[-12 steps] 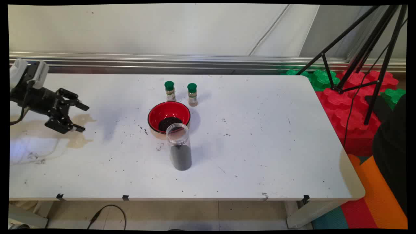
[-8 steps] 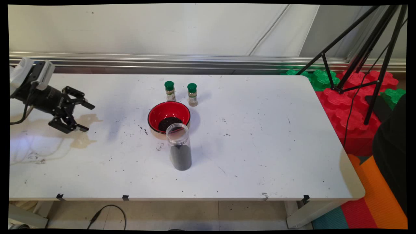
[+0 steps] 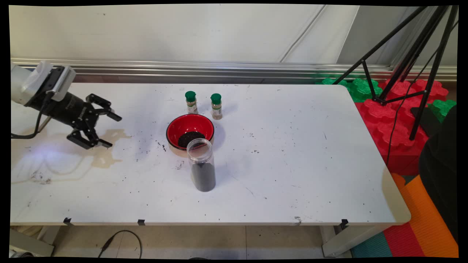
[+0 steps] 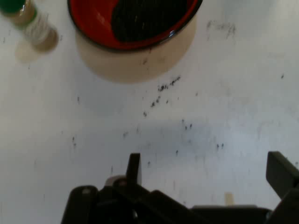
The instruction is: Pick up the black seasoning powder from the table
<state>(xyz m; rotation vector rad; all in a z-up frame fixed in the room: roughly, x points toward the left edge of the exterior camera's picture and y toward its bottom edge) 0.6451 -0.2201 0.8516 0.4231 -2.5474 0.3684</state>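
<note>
Main view, gripper: the black two-finger gripper [image 3: 107, 130] hangs over the left part of the white table [image 3: 292, 164], its fingers spread wide with nothing between them, pointing toward the table's middle.
Main view, beneath the gripper: the gripper's pale brown shadow lies on the table just under and beside the fingertips.
Main view, bowl: a red bowl with a black rim [image 3: 190, 132] stands near the table's centre, well apart from the gripper, holding a heap of dark grains [image 3: 190, 138].
Main view, jar: a tall clear plastic jar [image 3: 201, 165], open at the top and part-filled with dark grains, stands just in front of the bowl.
Main view, shakers: two small spice bottles with green caps [image 3: 191, 102] stand side by side behind the bowl.
Main view, scatter: dark specks [image 3: 161, 146] dot the table left of the bowl.
Hand view, gripper: the two fingers [image 4: 134, 169] rise far apart from the bottom edge, bare table between them.
Hand view, ahead: the red bowl [image 4: 93, 23] sits at the top edge, one green-capped bottle [image 4: 32, 23] at top left, loose specks [image 4: 163, 91] below the bowl.
</note>
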